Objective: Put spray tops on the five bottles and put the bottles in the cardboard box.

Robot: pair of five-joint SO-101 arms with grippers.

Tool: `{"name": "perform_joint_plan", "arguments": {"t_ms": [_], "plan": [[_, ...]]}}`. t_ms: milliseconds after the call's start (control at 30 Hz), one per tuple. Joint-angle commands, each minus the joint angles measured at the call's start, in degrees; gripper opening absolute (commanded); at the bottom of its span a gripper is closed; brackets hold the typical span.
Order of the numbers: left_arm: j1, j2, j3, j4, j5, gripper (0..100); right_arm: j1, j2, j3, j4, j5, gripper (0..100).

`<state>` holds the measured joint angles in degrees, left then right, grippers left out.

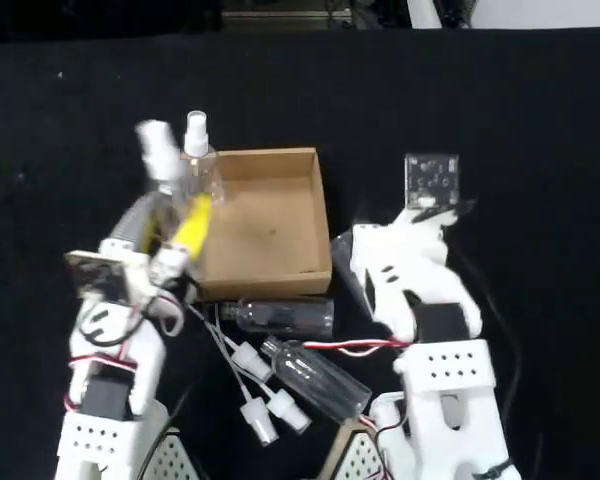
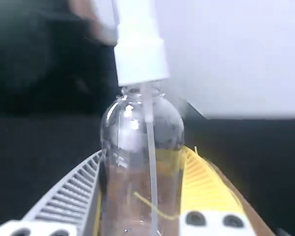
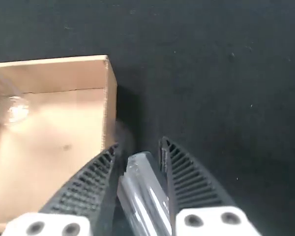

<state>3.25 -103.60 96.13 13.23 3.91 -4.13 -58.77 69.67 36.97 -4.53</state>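
Two arms stand over the black table (image 1: pixel 540 120), with the cardboard box (image 1: pixel 270 230) between them and a capped bottle (image 1: pixel 198 160) upright at its far left corner. The left gripper (image 2: pixel 142 157) clamps a clear bottle (image 2: pixel 137 123) with a spray top (image 2: pixel 140 54) on it, just beside that same corner, while the right gripper (image 3: pixel 139 147) is closed narrowly at a bottle (image 3: pixel 142 196) beside the box's right wall. Two bare bottles (image 1: pixel 315 375) and three loose spray tops (image 1: pixel 245 357) lie on the table nearer the arms' bases.
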Motion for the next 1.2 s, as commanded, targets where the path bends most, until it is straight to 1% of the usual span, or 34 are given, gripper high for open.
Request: {"name": "perform_joint_plan", "arguments": {"t_ms": [0, 100, 233, 333, 433, 667, 733, 833, 933, 1067, 1167], "plan": [[-7.6, -0.4, 1.3, -6.9, 0.1, 5, 0.8, -3.0, 1.6, -3.3, -0.1, 8.1], [-12.7, -0.4, 1.3, -9.7, 0.1, 5, 0.8, -3.0, 2.9, -3.6, -0.1, 8.0], [-22.0, 3.6, 1.5, -14.8, 0.1, 5, 0.8, -3.0, 3.3, -3.6, -0.1, 8.0], [-28.9, 12.2, 1.6, -23.3, 0.0, 5, 0.8, -3.0, 3.3, -3.6, -0.1, 8.0], [-33.8, 24.4, 1.4, -34.4, 0.0, 5, 0.8, -2.8, 3.4, -3.6, -0.1, 8.0], [-39.8, 53.2, -2.3, -56.8, 0.0, 5, 0.8, -3.0, 4.1, -3.6, -0.1, 8.1], [-41.0, 60.4, -3.8, -60.7, 0.0, 5, 0.7, -3.0, 4.2, -3.7, -0.1, 8.1], [-43.2, 71.1, -7.7, -64.4, 0.0, 5, 0.7, -3.0, 4.3, -3.7, -0.1, 8.1], [-47.1, 81.2, -12.0, -69.2, 0.0, 5, 0.7, -3.0, 4.3, -3.7, -0.1, 8.1], [-50.8, 93.4, -13.8, -80.4, -0.2, 5, 0.7, -3.0, 4.3, -3.7, -0.1, 8.1], [-51.5, 101.9, -13.8, -88.7, -5.2, 5, 0.7, -3.0, 4.3, -3.7, -0.1, 8.1]]}}
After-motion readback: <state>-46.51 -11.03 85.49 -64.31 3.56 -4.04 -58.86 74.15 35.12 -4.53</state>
